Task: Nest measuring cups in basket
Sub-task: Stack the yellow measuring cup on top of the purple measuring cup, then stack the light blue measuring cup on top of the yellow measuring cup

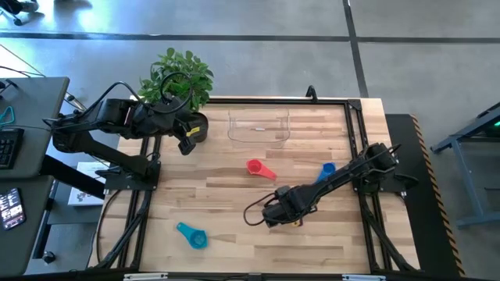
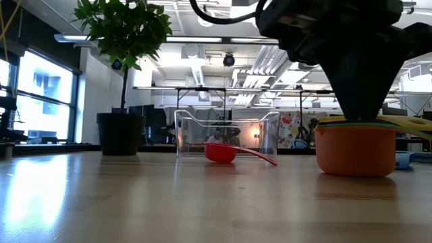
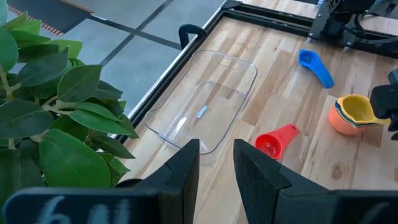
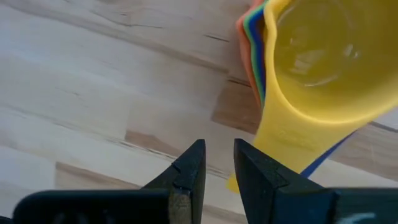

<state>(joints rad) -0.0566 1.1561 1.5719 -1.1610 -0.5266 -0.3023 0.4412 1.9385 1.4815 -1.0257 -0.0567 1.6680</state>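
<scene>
A nested stack of measuring cups (image 4: 329,56), yellow on top and orange (image 2: 356,148) at the bottom, stands on the table near the front centre. My right gripper (image 4: 219,162) hovers right over it (image 1: 275,215), its fingers a narrow gap apart with nothing between them, next to the yellow handle (image 4: 283,134). A red cup (image 1: 258,168), a blue cup (image 1: 326,170) and a teal cup (image 1: 192,235) lie loose on the table. The clear basket (image 1: 259,129) stands empty at the far edge. My left gripper (image 3: 216,155) waits at the far left, slightly open. My right gripper comes from above, pointing down beside the yellow cup's handle (image 4: 273,149). I cannot tell whether a finger touches the handle or the stack's rim. The stack stands upright on the table.
A dark plant pot (image 1: 195,126) with a leafy plant stands at the far left, beside my left gripper (image 1: 186,144). The red cup (image 3: 273,142) lies between the basket (image 3: 205,102) and the stack (image 3: 351,115). Black rails frame the table's edges.
</scene>
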